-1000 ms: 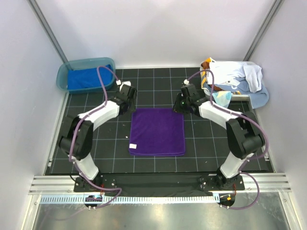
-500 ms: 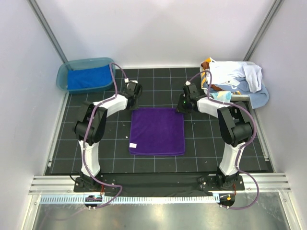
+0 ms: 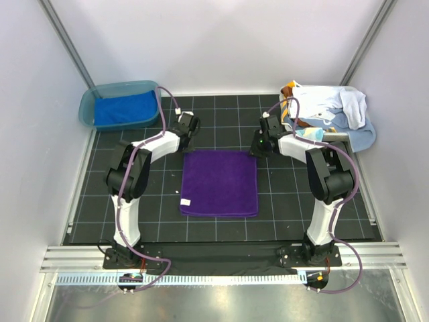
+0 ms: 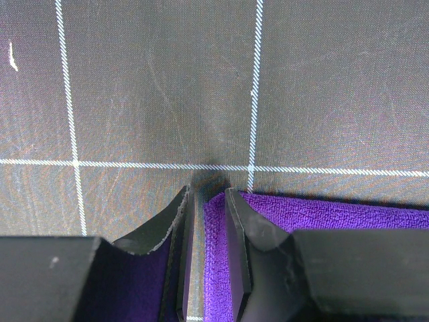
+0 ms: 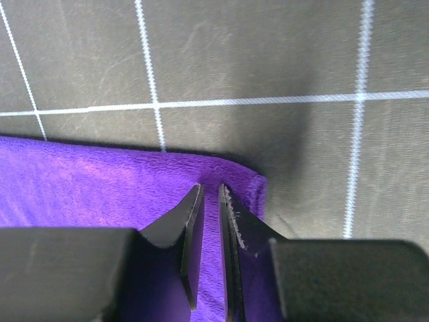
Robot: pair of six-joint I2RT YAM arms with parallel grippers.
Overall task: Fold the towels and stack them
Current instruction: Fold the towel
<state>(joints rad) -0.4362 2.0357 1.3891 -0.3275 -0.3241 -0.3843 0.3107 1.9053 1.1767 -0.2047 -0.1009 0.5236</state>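
Working on the deep purple, square terry-cloth towel (image 3: 219, 182), spread flat on the black gridded tabletop (image 3: 134, 201). Straddling its far-left corner with the left end effector (image 4: 208, 194), slightly open around the cloth. Reaching just inside its far-right corner with the right end effector (image 5: 209, 191), almost closed, with only a sliver of cloth in the gap. Likely to lose that far-right corner on lifting, if given too thin a bite, leaving the fold skewed. Could also drag the towel askew across the tabletop if raised unevenly.
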